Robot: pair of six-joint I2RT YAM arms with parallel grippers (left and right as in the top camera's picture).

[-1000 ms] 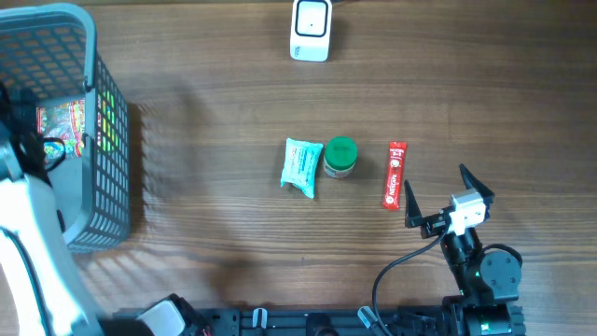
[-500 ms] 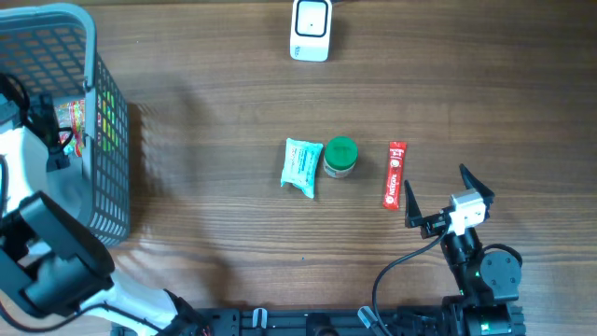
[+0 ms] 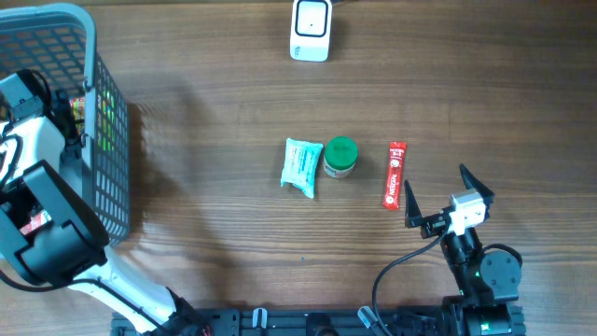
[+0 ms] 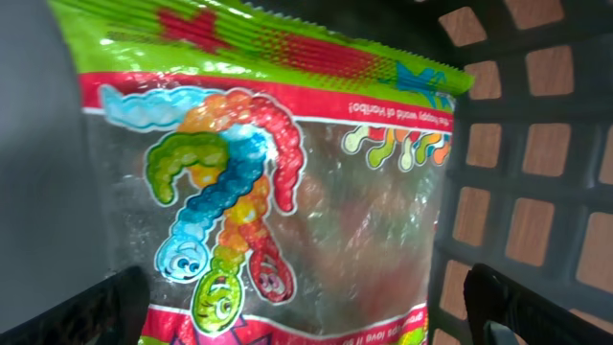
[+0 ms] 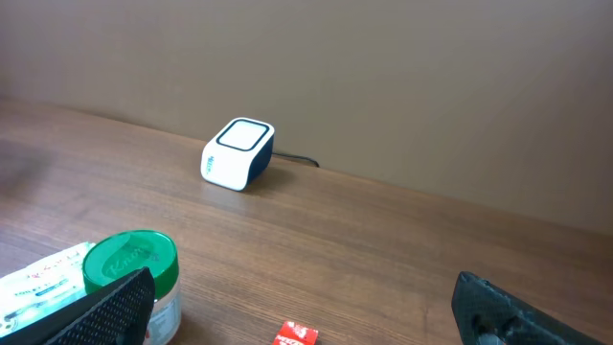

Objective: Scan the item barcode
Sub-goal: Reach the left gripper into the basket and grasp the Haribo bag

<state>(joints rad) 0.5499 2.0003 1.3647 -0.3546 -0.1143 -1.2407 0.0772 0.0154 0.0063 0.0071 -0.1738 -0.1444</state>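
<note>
My left gripper (image 4: pixel 305 287) hangs inside the basket (image 4: pixel 536 172) with its fingers spread wide, one at each lower corner of my wrist view, pinching nothing. Between and beyond them lies the candy bag (image 4: pixel 259 182), its printed worms turned toward my camera (no barcode shows on this face) and the lattice wall just to its right.

My right gripper (image 3: pixel 434 177) sits toward the near edge of the table (image 3: pixel 205 224), fingers likewise spread and empty. It points at the scanner (image 3: pixel 310 30), which stands well apart at the far edge. Just beside its fingertips lies the red stick packet (image 3: pixel 395 175). Next along stands the green-lidded jar (image 3: pixel 340 157), touching or nearly touching the teal packet (image 3: pixel 301 168).

I judge these three lie in a row mid-table so that a hand can pick one and carry it to the scanner's window. Whether the candy bag is meant to come out or belongs in the basket, I cannot tell. If it is to be scanned, I would close on an edge and turn its back to the scanner.
</note>
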